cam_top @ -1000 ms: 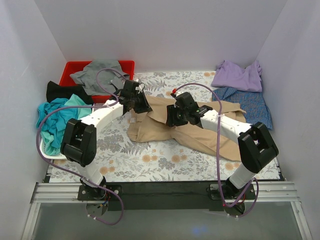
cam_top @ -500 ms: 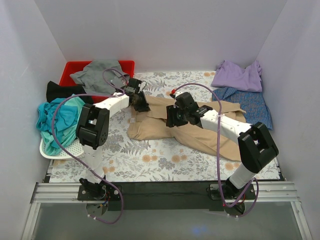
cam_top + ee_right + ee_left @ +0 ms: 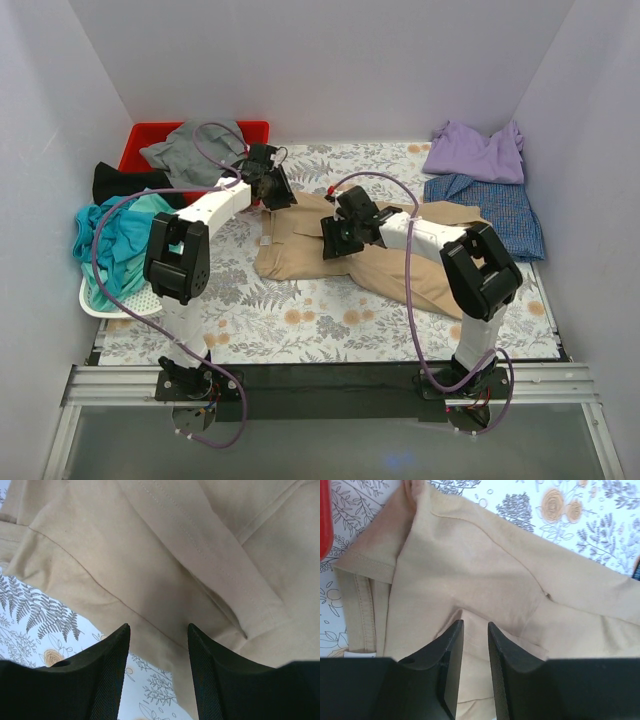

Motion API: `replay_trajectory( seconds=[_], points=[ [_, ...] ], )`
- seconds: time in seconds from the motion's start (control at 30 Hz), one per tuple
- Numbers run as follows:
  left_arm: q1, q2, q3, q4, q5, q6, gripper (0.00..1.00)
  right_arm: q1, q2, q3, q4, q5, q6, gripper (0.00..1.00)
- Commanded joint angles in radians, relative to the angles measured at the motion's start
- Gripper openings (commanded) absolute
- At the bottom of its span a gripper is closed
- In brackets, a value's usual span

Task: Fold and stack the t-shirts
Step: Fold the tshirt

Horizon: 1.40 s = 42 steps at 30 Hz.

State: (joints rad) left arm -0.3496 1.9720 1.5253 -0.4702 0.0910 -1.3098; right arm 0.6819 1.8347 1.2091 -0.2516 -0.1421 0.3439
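Note:
A tan-beige t-shirt (image 3: 400, 270) lies crumpled across the middle of the floral table. My left gripper (image 3: 273, 190) is at its far left corner; in the left wrist view its jaws (image 3: 475, 624) stand close together with nothing between them, above the tan cloth (image 3: 470, 565). My right gripper (image 3: 335, 236) is over the shirt's middle, open, its fingers (image 3: 159, 627) straddling a hem of the tan shirt (image 3: 165, 555) above the table. A lavender shirt (image 3: 475, 150) and a blue-checked shirt (image 3: 497, 207) lie at the far right.
A red bin (image 3: 140, 140) at the far left holds a grey shirt (image 3: 195, 150). A black shirt (image 3: 125, 183) lies beside it. A white mesh basket (image 3: 130, 305) at the left edge holds a teal shirt (image 3: 115, 240). White walls close in three sides.
My left gripper has moved back and slightly left along the shirt's far corner. My right gripper has moved lower over the shirt, its arm swinging inward.

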Motion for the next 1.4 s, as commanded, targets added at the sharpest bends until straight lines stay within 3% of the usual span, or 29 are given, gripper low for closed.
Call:
replay_trajectory(
  seconds=[0.0,0.6,0.8,0.9,1.1,1.37],
  points=[
    [0.003,-0.107,0.006,-0.008,0.024,0.02,0.25,-0.001,0.031,0.069,0.045,0.012,-0.023,0.56],
    [0.003,-0.134,-0.079,0.013,0.078,0.023,0.25,-0.108,0.175,0.269,0.017,0.268,-0.169,0.57],
    [0.001,-0.154,-0.111,0.041,0.202,0.053,0.24,-0.169,0.175,0.365,-0.08,0.338,-0.198,0.58],
    [-0.014,-0.167,-0.132,0.071,0.297,0.096,0.25,-0.197,0.036,0.276,-0.153,0.377,-0.189,0.58],
    [-0.065,-0.119,-0.182,0.123,0.357,0.116,0.25,-0.226,-0.268,-0.087,-0.27,0.415,-0.048,0.59],
    [-0.068,0.028,-0.179,0.038,0.176,0.073,0.23,-0.226,-0.601,-0.394,-0.362,0.358,0.252,0.59]
  ],
)
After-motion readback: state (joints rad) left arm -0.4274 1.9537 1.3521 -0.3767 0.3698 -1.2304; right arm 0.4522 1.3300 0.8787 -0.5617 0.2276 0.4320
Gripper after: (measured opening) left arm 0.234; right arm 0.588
